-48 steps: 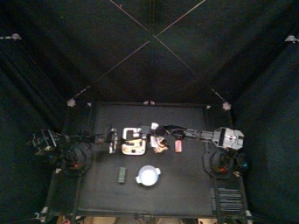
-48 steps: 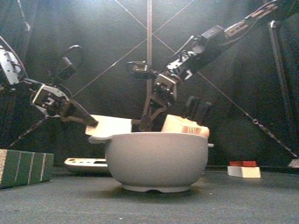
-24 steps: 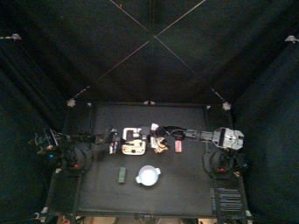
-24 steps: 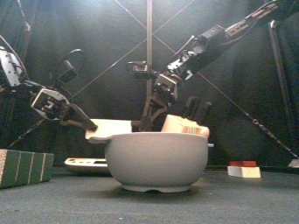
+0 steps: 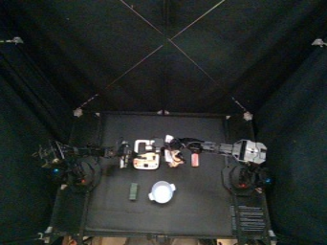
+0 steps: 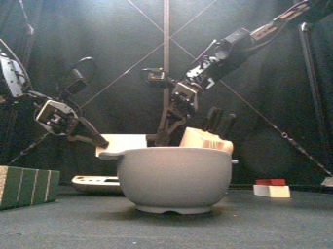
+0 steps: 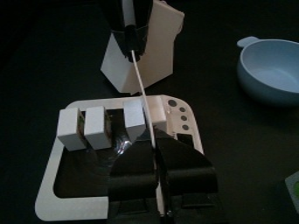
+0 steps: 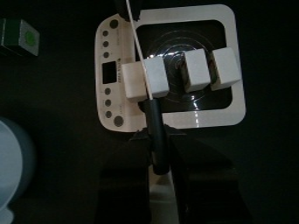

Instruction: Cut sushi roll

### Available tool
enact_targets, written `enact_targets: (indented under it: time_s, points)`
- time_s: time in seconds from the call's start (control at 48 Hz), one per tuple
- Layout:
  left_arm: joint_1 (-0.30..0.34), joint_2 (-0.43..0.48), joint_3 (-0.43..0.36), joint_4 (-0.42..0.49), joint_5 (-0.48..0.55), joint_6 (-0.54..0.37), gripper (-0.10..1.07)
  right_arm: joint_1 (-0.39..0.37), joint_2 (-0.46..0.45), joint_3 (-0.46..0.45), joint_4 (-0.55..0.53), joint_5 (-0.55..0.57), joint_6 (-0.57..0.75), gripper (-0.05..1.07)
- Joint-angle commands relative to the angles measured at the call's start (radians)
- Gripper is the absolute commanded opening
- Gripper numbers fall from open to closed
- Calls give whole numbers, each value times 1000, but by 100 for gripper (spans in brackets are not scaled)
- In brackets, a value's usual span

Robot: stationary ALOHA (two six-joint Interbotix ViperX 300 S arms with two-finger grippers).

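The sushi roll [image 7: 100, 125] [image 8: 176, 74] lies as four white blocks on the dark top of a white toy cooktop [image 7: 65, 197] [image 8: 230, 109] at the table's middle [image 5: 144, 156]. My right gripper [image 8: 162, 188] [image 5: 175, 150] is shut on a knife [image 8: 152, 131]. Its black handle points at the roll, and the blade shows as a thin pale line [image 7: 138, 87] crossing between two blocks. Across the cooktop, my left gripper [image 7: 158, 179] [image 5: 125, 151] has its jaws shut at the blade's tip end. The blade runs between them.
A cream knife block [image 7: 146, 48] [image 6: 205, 139] stands just right of the cooktop. A pale bowl [image 5: 161, 192] [image 6: 173, 178] sits near the front edge. A green box [image 5: 133, 193] [image 6: 26, 185] lies left of it and a small red and white block [image 5: 196, 161] [image 6: 271, 187] right.
The left arm has shifted very slightly. The knife, the roll and the right arm stay where they were.
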Motion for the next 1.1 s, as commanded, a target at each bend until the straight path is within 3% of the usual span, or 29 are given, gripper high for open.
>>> enact_targets:
  time_s: [0.0, 0.812, 1.083]
  points:
    - [-26, 3, -35, -2, -8, 3, 15, -3, -44, -18, 3, -20, 3, 41]
    - [-18, 132, -91, -2, -8, 3, 15, -3, 12, -18, 6, -15, 5, 41]
    - [-8, 137, -92, -5, -8, 2, 15, -3, 37, -28, 8, -15, 5, 41]
